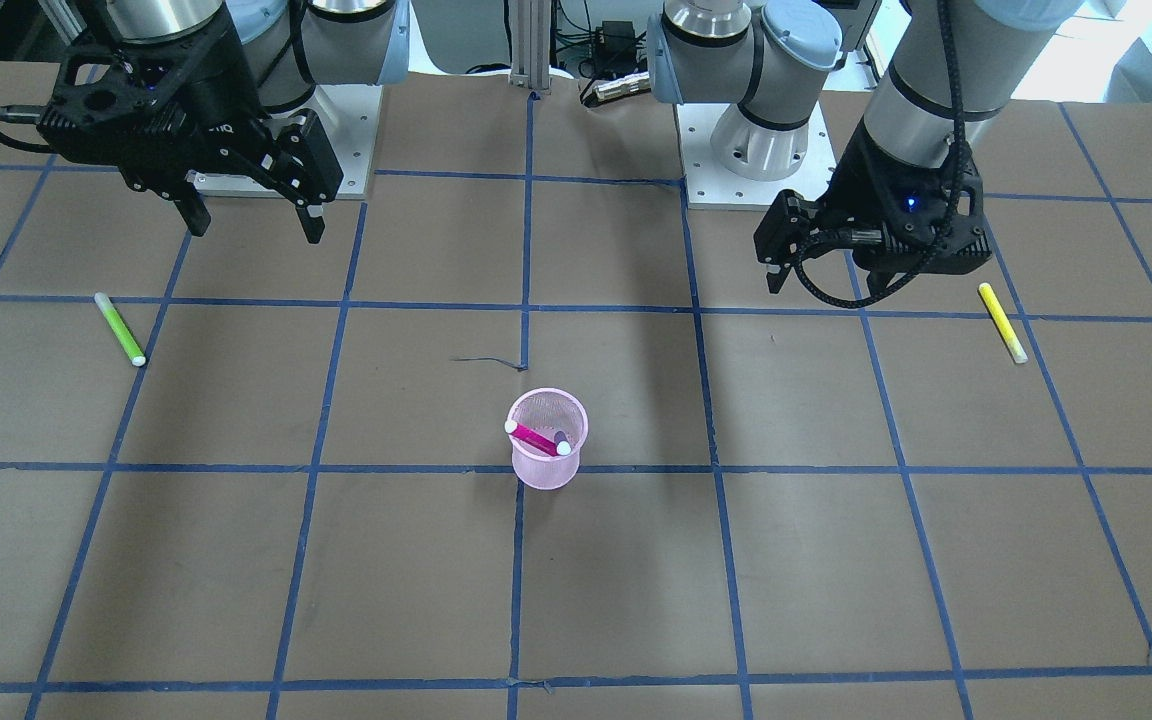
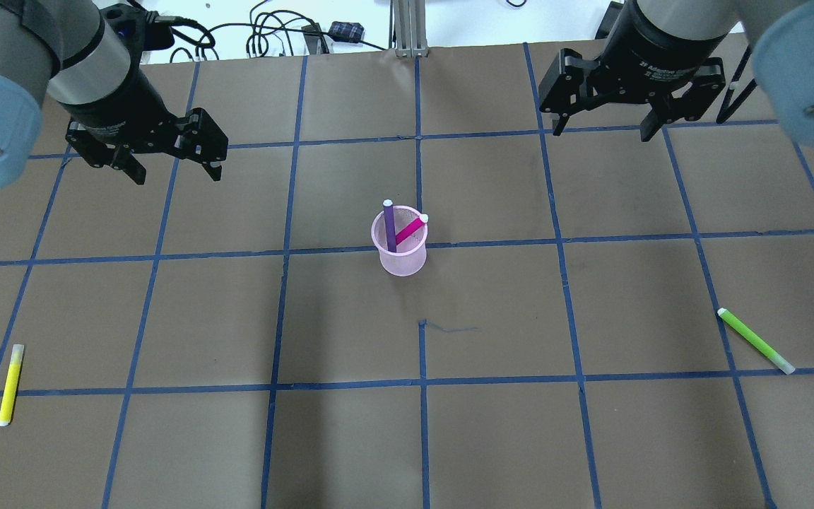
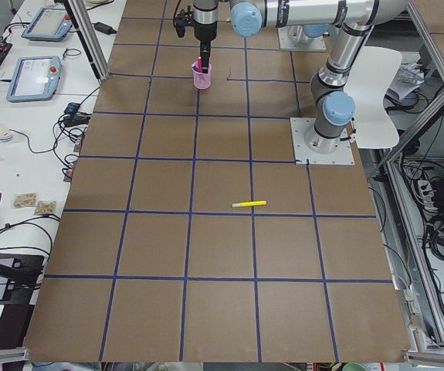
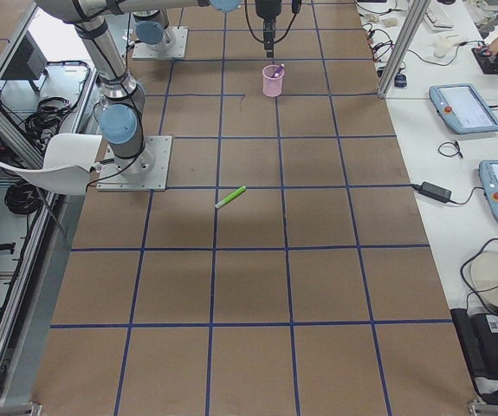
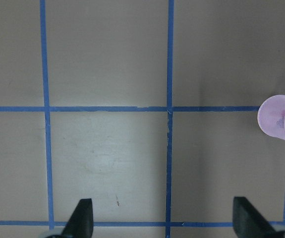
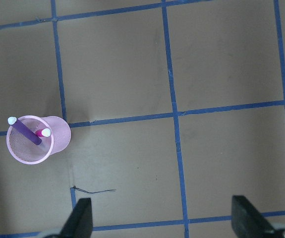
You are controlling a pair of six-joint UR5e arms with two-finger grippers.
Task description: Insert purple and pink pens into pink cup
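The pink mesh cup (image 2: 403, 261) stands upright near the table's middle. The purple pen (image 2: 390, 226) and the pink pen (image 2: 410, 230) both stand in it and lean on its rim, white caps up. The cup shows in the front view (image 1: 546, 472) and in the right wrist view (image 6: 58, 135), with the purple pen (image 6: 23, 130) in it. My left gripper (image 2: 177, 173) is open and empty, raised to the cup's left. My right gripper (image 2: 603, 129) is open and empty, raised to the cup's far right. The left wrist view shows the cup's edge (image 5: 276, 121).
A yellow pen (image 2: 10, 385) lies on the table at the near left. A green pen (image 2: 753, 341) lies at the near right. Blue tape lines grid the brown table. Cables and a post base lie past the far edge.
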